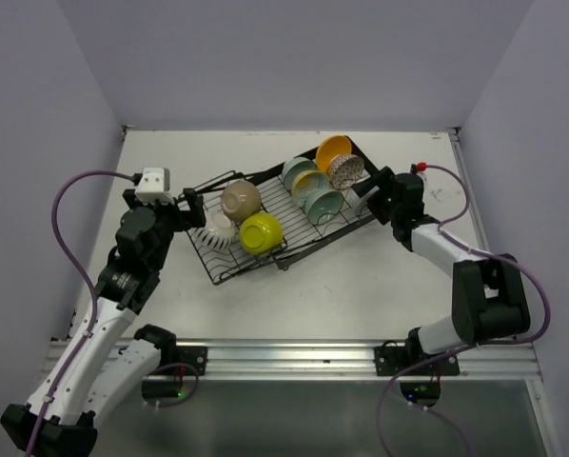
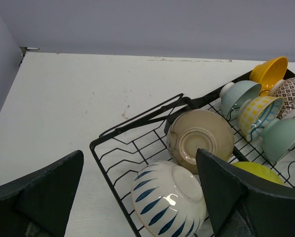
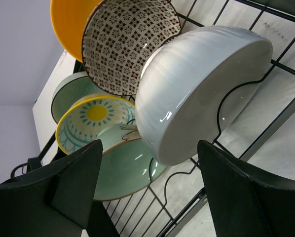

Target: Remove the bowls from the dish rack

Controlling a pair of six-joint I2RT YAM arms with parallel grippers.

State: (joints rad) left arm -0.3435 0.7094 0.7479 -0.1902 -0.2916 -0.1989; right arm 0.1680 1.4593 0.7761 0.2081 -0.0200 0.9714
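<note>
Black wire dish rack sits slantwise in the middle of the white table, and every one of your bowls is in it. At the rack's far right end there's a tight bunch standing on edge: the orange bowl, the brown patterned bowl, the teal bowl, the yellow-and-blue bowl, the pale green bowl and the ribbed white bowl. Toward the left end, the beige bowl and the blue-leaf bowl are tipped with their bottoms showing, and the lime bowl sits just beside them.

Your right gripper is right up at the ribbed white bowl. Its jaws are open, with the bowl's lower side between the two fingers, and I can't see either finger touching it. Your left gripper hangs over the rack's left corner, jaws spread wide with nothing in them, and the blue-leaf bowl and the beige bowl are just below and ahead of it.
</note>
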